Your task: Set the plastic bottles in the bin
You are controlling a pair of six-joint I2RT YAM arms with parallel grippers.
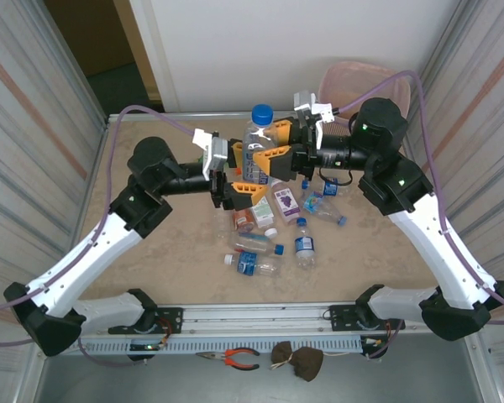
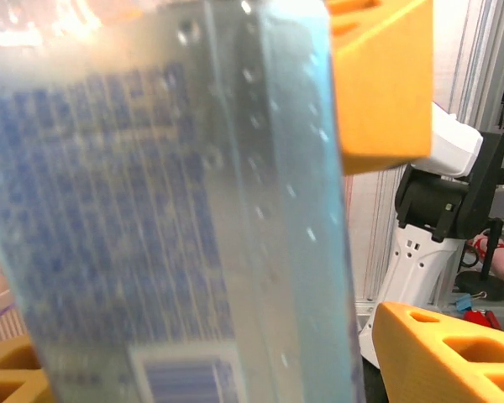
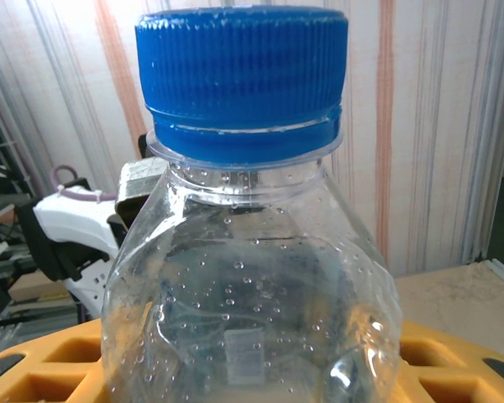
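R gripper point(image 1: 275, 159) jaws clamp bottle point(image 1: 259, 131) upright, above the loose bottles; L gripper point(image 1: 248, 176) straddles it, grip unclear.

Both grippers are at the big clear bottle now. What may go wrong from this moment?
1. The clear bottle stands upright between both grippers. The left gripper shows a gap beside it, so if the right gripper grips weakly, it may fall onto the loose bottles below.
2. The bin sits past the right arm's elbow, so a swing there may knock its rim.
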